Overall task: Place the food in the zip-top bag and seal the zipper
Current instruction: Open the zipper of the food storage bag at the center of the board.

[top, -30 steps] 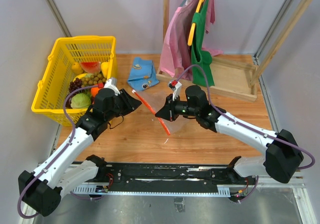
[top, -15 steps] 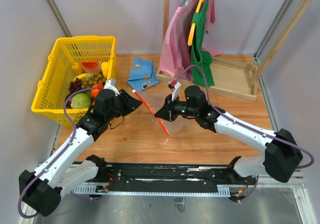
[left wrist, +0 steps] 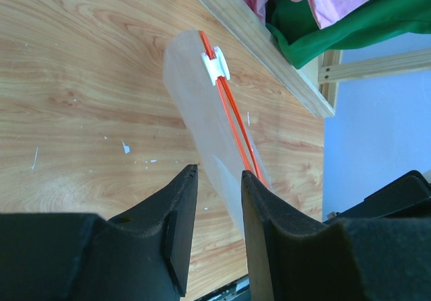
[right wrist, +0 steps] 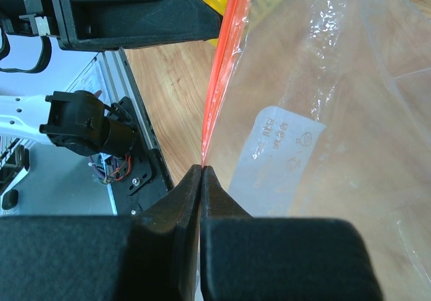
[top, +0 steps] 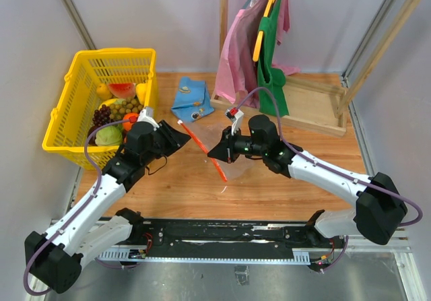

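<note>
Wooden tabletop (top: 175, 186) carries the clear thin plastic zip-top bag (left wrist: 202, 99) at centre. My right claw (right wrist: 202, 170) pinches its red zipper strip (left wrist: 234, 126); my left claw (left wrist: 219, 174) is spread, bag showing between the fingers. I see assorted toy fruits (top: 118, 106) in a yellow plastic basket (top: 65, 106).

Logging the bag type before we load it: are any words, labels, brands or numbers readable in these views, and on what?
White label on the zip-top bag: small grey print and symbols in the right wrist view, too blurred to read.
Blue cloth: small marks in the top view, too small to tell whether they are text.
No other text, brand, number or sign is readable in any view.
</note>
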Motion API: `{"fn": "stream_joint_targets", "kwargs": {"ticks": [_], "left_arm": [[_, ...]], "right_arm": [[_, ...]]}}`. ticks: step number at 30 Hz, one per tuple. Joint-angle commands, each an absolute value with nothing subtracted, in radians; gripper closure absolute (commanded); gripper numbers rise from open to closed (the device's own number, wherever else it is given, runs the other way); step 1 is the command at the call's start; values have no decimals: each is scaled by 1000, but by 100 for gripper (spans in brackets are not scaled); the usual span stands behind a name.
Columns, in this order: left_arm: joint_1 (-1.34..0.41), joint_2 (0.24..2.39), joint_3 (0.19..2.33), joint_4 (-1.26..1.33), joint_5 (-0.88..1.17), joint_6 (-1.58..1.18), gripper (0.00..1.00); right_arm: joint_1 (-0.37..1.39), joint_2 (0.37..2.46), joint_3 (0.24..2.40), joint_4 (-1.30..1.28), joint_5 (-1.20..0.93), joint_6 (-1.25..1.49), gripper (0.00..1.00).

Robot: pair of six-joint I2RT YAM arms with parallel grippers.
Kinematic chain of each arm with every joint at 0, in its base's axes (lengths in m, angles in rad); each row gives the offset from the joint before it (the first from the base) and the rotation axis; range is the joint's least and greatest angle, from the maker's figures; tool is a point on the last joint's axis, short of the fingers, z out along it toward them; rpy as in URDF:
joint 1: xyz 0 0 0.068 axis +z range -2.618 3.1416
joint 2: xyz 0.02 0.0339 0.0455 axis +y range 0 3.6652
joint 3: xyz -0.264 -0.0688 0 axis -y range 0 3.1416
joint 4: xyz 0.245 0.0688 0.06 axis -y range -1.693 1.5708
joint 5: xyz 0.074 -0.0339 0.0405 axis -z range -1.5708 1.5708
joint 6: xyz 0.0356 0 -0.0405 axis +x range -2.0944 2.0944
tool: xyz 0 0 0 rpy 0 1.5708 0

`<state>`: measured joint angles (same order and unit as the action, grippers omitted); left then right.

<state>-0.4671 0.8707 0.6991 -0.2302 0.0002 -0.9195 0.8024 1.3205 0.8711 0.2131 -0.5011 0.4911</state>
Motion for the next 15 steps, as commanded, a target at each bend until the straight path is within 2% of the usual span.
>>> {"fn": "stream_joint_targets", "kwargs": {"ticks": [1,15], "left_arm": [[-472,856,686,-187,-21,-946,63],[-472,864,658,-142,-13,-982,63]], "right_arm": [[817,1325,853,252,-515,493,99],[818,1327,847,267,-520,500,99]]}}
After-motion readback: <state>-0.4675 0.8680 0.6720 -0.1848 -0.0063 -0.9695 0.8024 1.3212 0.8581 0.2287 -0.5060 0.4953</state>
